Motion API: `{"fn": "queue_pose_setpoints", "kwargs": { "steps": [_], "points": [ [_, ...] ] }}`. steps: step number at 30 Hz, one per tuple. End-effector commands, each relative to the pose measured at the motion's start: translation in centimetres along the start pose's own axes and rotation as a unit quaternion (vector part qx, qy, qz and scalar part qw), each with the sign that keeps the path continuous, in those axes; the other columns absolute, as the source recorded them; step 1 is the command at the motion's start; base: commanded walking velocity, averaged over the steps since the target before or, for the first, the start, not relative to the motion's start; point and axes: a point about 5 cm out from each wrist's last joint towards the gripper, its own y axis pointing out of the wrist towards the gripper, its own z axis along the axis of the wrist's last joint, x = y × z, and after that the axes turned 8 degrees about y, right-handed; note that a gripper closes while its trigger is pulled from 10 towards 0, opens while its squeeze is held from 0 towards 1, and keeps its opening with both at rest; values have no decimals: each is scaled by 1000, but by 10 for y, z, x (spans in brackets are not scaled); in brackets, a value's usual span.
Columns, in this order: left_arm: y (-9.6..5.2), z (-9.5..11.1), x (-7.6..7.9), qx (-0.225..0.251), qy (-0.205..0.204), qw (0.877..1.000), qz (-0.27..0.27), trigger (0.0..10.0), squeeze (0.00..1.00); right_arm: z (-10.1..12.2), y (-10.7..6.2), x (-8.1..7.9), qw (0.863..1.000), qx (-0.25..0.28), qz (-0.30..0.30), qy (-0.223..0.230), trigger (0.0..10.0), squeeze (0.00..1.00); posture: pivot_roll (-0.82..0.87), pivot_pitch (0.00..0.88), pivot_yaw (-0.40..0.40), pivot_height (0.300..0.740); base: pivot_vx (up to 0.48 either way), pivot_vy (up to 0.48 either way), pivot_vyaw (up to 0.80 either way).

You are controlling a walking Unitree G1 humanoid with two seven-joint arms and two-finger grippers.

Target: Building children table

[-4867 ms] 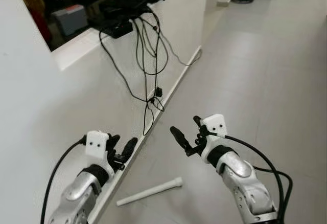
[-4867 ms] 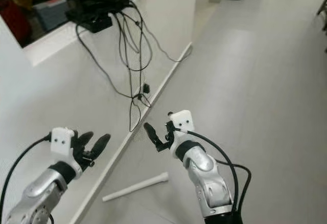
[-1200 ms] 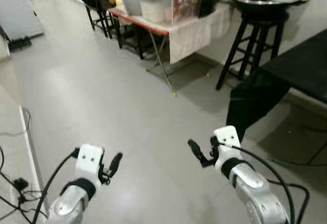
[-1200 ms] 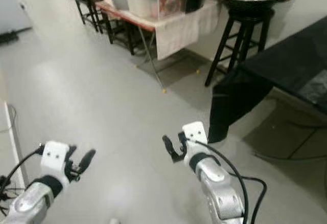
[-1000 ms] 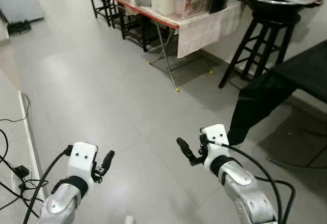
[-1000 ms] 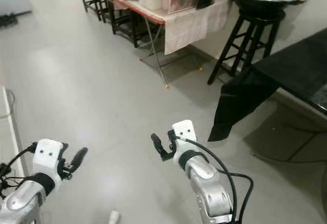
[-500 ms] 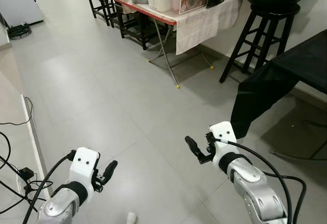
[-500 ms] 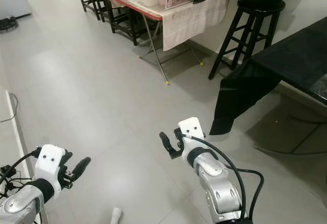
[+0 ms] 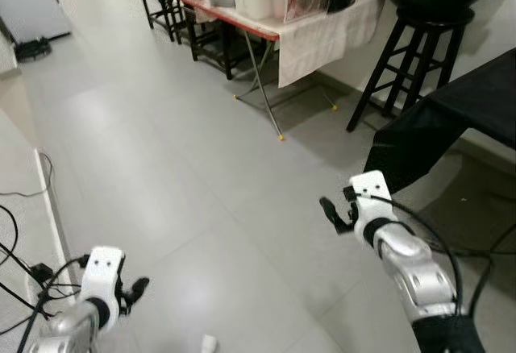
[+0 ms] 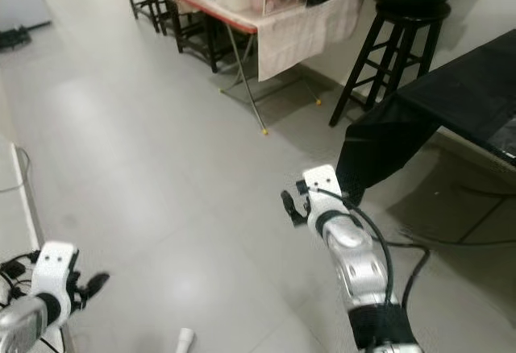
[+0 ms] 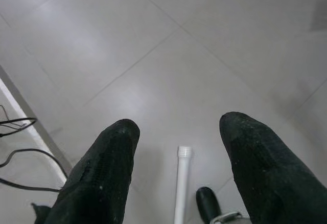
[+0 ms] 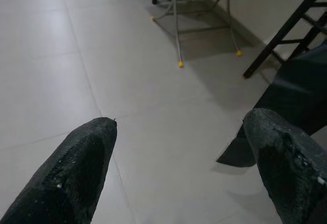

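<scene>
At the bottom edge of the head views we see the tip of a white table leg (image 10: 185, 339) lying on the grey tiled floor (image 9: 161, 168); from the left wrist it (image 11: 181, 183) shows between and beyond our two black fingers (image 11: 102, 178), flat on the tiles. Our left gripper (image 9: 137, 287) sits at the lower left of the frame, low above the floor, with its fingers spread apart and holding nothing. Just beside it, along the left edge, black cables (image 9: 20, 276) trail by a white baseboard. Our right gripper (image 9: 329, 210) is raised at centre right, also empty, its fingers (image 12: 76, 173) parted wide over bare tiles. Past it on the right, a black cloth (image 9: 427, 131) hangs from a dark surface down toward the floor. Farther off, at the upper right, a black stool (image 9: 411, 55) carries a dark pan. At the top centre a folding surface (image 9: 278, 35) draped with a white cloth holds containers, with dark chairs (image 9: 173, 6) behind it.
</scene>
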Motion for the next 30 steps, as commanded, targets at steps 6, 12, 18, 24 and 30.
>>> {"fn": "queue_pose_setpoints", "kwargs": {
  "steps": [6, 12, 18, 24, 30],
  "points": [
    [22, -33, 2, -60, -16, 998, 1, 10000, 0, -16, 31, 11, 997, -49, -39, 53, 10000, 0, -53, 102, 18, 740, 0, 0, 0],
    [26, -82, 9, -141, 29, 989, 19, 10000, 0, -96, 13, 26, 975, -193, -103, 32, 10000, 0, -25, 132, -2, 740, 0, 0, 0],
    [23, -90, 10, -137, 36, 990, 17, 10000, 0, -132, -8, 30, 962, -245, -114, 35, 10000, 0, -13, 175, 4, 730, 0, 0, 0],
    [25, -82, 7, -106, 32, 994, 9, 10000, 0, -110, 1, 23, 982, -178, -62, 18, 10000, 0, -29, 226, 8, 710, 0, 0, 0],
    [27, -81, 8, -102, 34, 994, 8, 10000, 0, -103, 4, 17, 986, -164, -34, -6, 10000, 0, -37, 242, 7, 700, 0, 0, 0]
  ]
}}
